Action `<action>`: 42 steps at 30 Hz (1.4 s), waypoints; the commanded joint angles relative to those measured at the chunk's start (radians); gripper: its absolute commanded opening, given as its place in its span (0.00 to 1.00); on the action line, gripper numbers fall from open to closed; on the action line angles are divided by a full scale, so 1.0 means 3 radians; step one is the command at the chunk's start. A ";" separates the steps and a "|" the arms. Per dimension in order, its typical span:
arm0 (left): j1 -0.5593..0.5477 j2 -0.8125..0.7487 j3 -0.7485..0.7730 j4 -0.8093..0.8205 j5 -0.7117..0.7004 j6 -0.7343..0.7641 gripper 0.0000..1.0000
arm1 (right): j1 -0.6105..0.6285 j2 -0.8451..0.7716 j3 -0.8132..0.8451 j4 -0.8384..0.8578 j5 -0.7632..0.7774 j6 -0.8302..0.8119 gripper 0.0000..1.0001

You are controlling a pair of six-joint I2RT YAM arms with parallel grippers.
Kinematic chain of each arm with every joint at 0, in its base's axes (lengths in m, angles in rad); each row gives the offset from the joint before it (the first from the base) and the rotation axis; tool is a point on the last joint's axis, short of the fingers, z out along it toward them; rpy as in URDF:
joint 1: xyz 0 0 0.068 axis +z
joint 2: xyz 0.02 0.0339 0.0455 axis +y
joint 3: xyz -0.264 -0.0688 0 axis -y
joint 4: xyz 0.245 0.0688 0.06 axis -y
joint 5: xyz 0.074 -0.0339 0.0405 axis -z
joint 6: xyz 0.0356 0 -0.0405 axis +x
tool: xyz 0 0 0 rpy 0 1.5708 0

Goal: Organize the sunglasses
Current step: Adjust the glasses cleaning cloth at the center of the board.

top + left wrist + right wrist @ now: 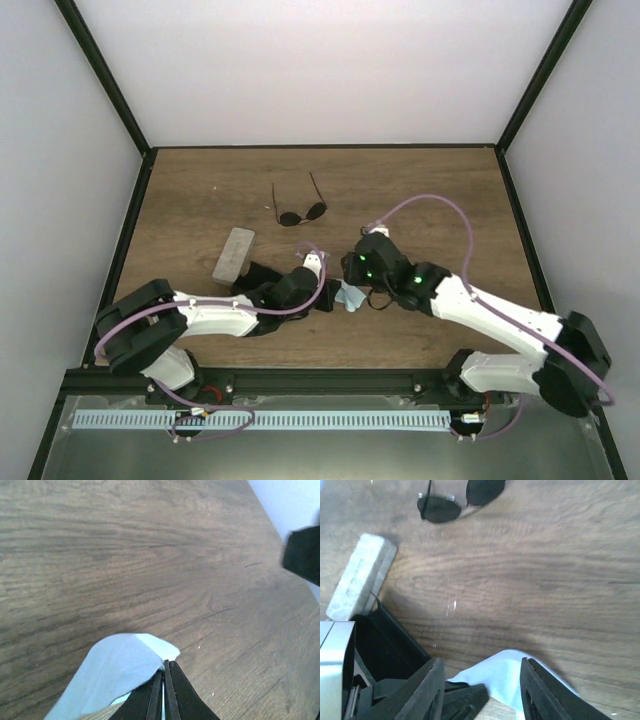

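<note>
Fingers (178, 697) of the left gripper (165, 664) are pressed tightly together in the left wrist view. They pinch one corner of the light blue cloth (115, 667), which drapes away from them over the wooden table (150, 555). No sunglasses show here.

In the right wrist view, we see the right gripper (482, 669) with its fingers spread wide and holding nothing, one on either side of the same cloth. Well beyond the cloth lie the sunglasses (461, 501), a single pair with round dark lenses. Left of the cloth sits a grey case (360, 577), and between it and the cloth a black case (385, 640) that looks open.

In the top external view, the cloth lies between the two gripper tips. The sunglasses rest well apart from the cloth, on its far side from the arm bases, with their arms unfolded and nothing touching them.

We judge this pair not yet dealt with: it lies loose outside any case, and both arms are busy with the cloth. We see only one pair, and we cannot tell whether a case holds another.
</note>
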 commanded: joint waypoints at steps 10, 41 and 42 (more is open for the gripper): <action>-0.0010 -0.0206 0.0309 -0.0284 -0.0214 -0.0015 0.04 | 0.0004 -0.0806 -0.0688 -0.0037 0.0217 0.0051 0.38; 0.0095 0.0046 0.0623 -0.0790 -0.0394 -0.0162 0.04 | 0.0674 0.0208 -0.0838 0.0889 0.1019 0.0573 0.53; 0.0100 0.0048 0.0628 -0.0792 -0.0378 -0.0161 0.04 | 0.0676 0.0246 -0.0836 0.0930 0.1008 0.0564 0.53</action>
